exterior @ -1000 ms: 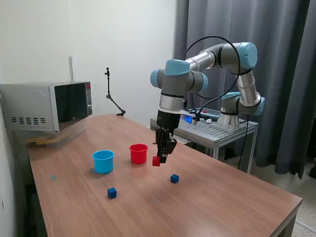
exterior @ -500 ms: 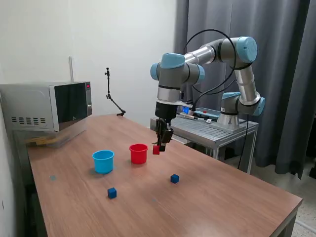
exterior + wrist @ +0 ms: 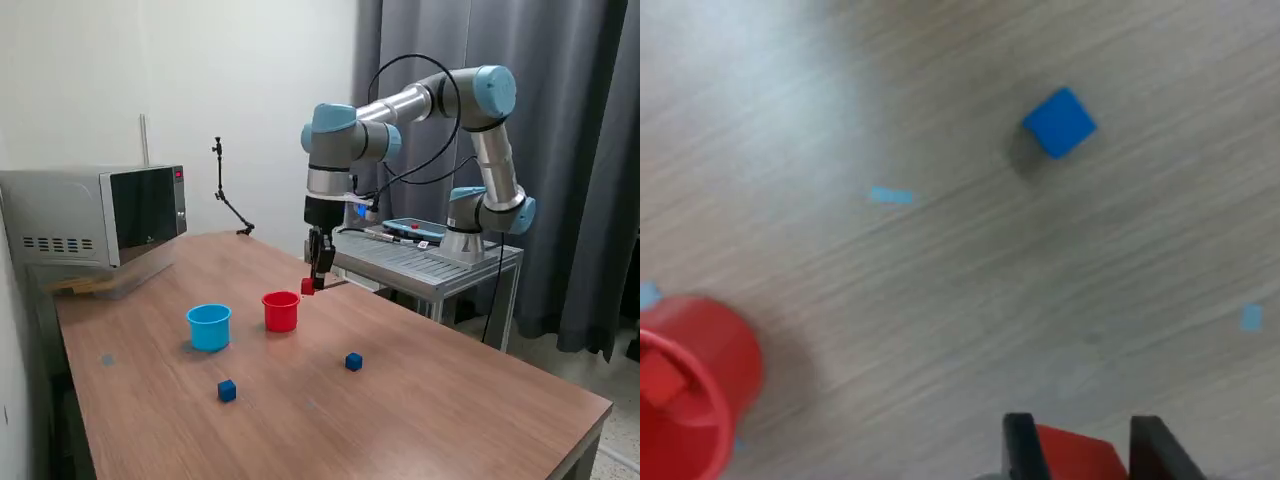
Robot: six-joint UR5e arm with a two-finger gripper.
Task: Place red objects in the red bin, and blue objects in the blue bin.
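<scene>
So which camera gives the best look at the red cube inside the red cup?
The wrist view. It looks down into the red cup, where a red cube lies inside. The exterior view shows that cup from the side, so its wall hides the contents.

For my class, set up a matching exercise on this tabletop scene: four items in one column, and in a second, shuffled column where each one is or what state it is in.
Column 1
1. red cube
2. red cup
3. light blue cup
4. microwave

Column 2
A. at the table's back corner, on the exterior view's left
B. held in the gripper, above the table
C. on the table, already with a red cube inside
D. on the table, to the exterior view's left of the other cup

Pairs: 1-B, 2-C, 3-D, 4-A
</scene>
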